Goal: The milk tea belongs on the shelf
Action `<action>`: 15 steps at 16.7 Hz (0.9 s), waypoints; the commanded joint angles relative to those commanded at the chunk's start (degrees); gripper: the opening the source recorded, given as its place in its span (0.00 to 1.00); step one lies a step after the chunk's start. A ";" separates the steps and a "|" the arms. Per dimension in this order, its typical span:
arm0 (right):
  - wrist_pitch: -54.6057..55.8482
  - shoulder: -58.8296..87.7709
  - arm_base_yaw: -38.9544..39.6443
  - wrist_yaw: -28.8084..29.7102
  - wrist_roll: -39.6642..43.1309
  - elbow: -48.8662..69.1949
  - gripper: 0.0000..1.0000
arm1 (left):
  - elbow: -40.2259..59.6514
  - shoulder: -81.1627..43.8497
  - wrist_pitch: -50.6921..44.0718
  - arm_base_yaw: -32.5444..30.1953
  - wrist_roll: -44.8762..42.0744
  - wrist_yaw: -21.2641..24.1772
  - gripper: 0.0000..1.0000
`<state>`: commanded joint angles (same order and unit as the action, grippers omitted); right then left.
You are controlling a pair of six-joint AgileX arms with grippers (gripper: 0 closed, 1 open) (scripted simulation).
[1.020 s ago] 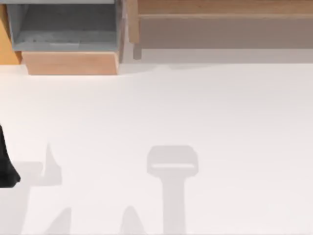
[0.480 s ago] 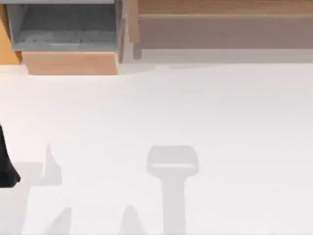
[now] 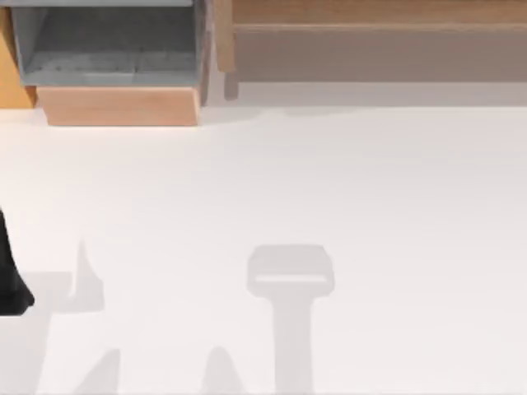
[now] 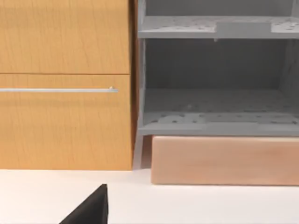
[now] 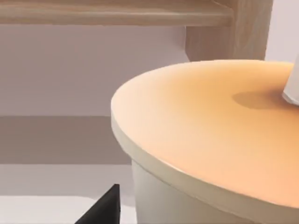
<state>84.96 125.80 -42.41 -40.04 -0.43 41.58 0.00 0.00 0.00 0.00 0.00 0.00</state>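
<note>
Filling the right wrist view, the milk tea looks top-heavy, smooth and spillable. Grip its wall below the lid. Whether either gripper holds anything, I cannot tell.

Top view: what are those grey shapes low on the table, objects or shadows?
Top view: flat grey shadows on the white table, soft-edged, nothing solid; the left arm is dark at the left edge. Right wrist view: the milk tea lid is unevenly lit, no glare.

Top view looks down on the table; left wrist view faces the same grey shelf.
</note>
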 joint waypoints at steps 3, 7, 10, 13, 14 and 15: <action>0.00 0.00 0.00 0.00 0.00 0.00 0.55 | 0.00 0.00 0.00 0.00 0.00 0.00 1.00; 0.00 0.00 0.00 0.00 0.00 0.00 0.25 | 0.00 0.00 0.00 0.00 0.00 0.00 1.00; 0.00 0.00 0.00 0.00 0.00 0.00 0.02 | 0.00 0.00 0.00 0.00 0.00 0.00 1.00; 0.00 0.00 0.00 0.00 0.00 0.00 0.00 | 0.00 0.00 0.00 0.00 0.00 0.00 1.00; 0.00 0.00 0.00 0.00 0.00 0.00 0.00 | 0.00 0.00 0.00 0.00 0.00 0.00 1.00; 0.00 0.00 0.00 0.00 0.00 0.00 0.00 | 0.00 0.00 0.00 0.00 0.00 0.00 1.00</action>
<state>84.96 125.80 -42.41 -40.04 -0.43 41.58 0.00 0.00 0.00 0.00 0.00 0.00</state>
